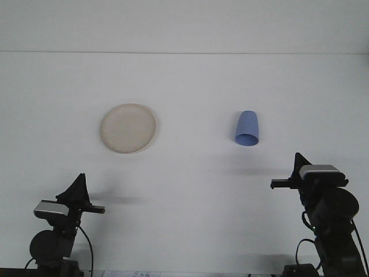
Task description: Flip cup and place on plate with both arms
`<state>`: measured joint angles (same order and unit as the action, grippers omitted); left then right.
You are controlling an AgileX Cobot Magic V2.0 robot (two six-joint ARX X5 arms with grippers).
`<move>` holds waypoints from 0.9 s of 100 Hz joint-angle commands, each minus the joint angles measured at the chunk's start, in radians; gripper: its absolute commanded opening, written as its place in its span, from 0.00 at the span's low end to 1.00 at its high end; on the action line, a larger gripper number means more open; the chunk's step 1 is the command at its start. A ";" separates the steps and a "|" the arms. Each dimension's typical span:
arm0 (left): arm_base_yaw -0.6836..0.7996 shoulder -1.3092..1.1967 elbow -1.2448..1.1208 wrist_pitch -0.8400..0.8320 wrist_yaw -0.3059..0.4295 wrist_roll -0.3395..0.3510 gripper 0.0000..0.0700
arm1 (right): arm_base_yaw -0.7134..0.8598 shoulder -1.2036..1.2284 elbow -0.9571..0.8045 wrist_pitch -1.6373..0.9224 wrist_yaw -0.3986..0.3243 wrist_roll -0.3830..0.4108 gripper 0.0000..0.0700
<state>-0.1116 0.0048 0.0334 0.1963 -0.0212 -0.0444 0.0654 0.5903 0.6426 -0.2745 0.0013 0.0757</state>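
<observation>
A blue cup (247, 128) is on the white table right of centre, its narrow closed end pointing away and its wide rim toward me. Whether it lies on its side or stands upside down, I cannot tell. A round cream plate (128, 128), with nothing on it, lies flat left of centre. My left gripper (77, 187) sits low at the near left, well short of the plate. At the near right, my right gripper (298, 164) is raised above the table, nearer than the cup and a little to its right. Neither gripper touches anything.
The white table (184, 190) runs back to a pale wall. A wide bare stretch separates the plate and the cup, and another lies between them and the arm bases.
</observation>
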 commanded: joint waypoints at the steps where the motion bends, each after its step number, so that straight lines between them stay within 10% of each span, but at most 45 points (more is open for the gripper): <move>1: 0.000 -0.002 -0.019 0.014 0.004 -0.010 0.02 | 0.000 0.041 0.007 0.006 0.007 -0.002 0.01; 22: 0.000 -0.002 -0.019 0.014 0.004 -0.010 0.02 | 0.000 0.224 -0.025 0.077 0.051 -0.004 0.66; 90: 0.000 -0.002 -0.019 0.014 0.004 -0.010 0.02 | 0.031 0.732 -0.203 0.878 -0.073 -0.024 0.65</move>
<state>-0.1116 0.0048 0.0334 0.1963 -0.0212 -0.0441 0.0917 1.2751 0.4309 0.5480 -0.0719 0.0628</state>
